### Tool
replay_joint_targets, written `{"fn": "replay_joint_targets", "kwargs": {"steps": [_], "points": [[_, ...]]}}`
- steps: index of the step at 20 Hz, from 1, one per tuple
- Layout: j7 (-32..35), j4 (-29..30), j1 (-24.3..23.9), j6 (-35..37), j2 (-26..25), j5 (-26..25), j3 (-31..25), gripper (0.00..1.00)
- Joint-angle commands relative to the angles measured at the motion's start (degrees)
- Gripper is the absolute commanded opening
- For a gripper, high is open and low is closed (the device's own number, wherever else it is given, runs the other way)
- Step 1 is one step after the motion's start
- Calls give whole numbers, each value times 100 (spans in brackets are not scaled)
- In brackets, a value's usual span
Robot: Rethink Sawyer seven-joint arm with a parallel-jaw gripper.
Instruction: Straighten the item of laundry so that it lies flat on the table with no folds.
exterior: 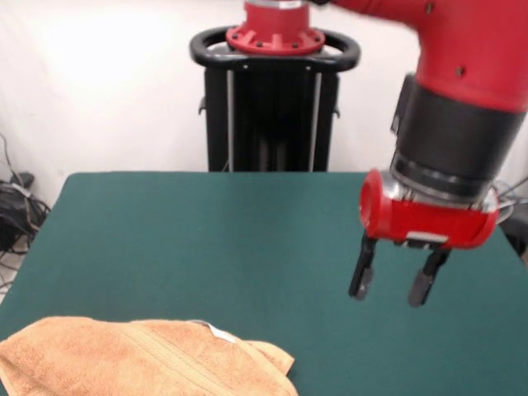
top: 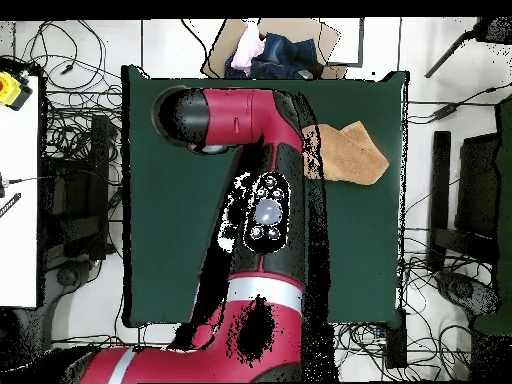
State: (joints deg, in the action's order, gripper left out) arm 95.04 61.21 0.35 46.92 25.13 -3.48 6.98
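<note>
An orange-tan towel (exterior: 140,359) lies bunched and folded at the near left of the dark green table (exterior: 206,231), with a small white tag (exterior: 220,333) showing on its top edge. From overhead the towel (top: 350,152) sits toward the table's (top: 365,250) far right part, partly covered by the arm. My gripper (exterior: 394,284) hangs above the table's right side, well right of the towel and off the surface. Its two black fingers (exterior: 360,272) stand apart with nothing between them. From overhead the arm hides the gripper.
The red and black arm (top: 262,215) stretches over the middle of the table. A cardboard box of clothes (top: 272,50) sits beyond the table's far edge. Cables (top: 70,60) litter the floor around the table, and a white bench (top: 18,190) stands at the left.
</note>
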Motion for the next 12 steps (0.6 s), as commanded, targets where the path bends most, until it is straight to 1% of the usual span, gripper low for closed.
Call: {"fn": "replay_joint_targets", "kwargs": {"steps": [1,4,8,12], "points": [[1332,603,-65,-395,-528,-184,157,100],[1243,740,-101,-470,-522,-166,170,100],[1169,727,-170,-502,-570,-94,135,100],[1157,402,-297,-373,-737,59,33,100]]}}
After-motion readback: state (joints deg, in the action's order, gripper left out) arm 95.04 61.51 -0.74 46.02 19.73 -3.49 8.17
